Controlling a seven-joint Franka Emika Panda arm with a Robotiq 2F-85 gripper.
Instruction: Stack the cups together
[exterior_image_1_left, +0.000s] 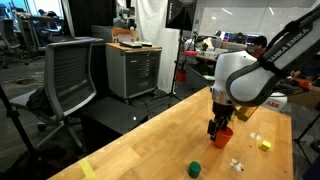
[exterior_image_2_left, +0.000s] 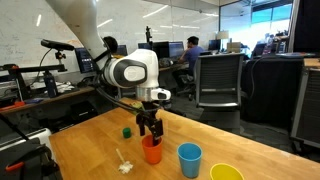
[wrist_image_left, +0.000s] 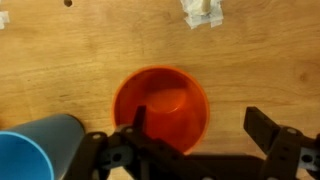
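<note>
On the surface the orange cup stands upright, blue cup just beside, yellow cup beyond it. The claw hangs spread over the orange rim, one finger seemingly inside. Likely light, stiff, slick plastic: pinch the wall.

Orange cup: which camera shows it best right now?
The wrist view. It looks straight down into the orange cup, showing most of its rim and its empty inside, with the open gripper over it. Both exterior views show the orange cup only small and side-on, beneath the gripper.
</note>
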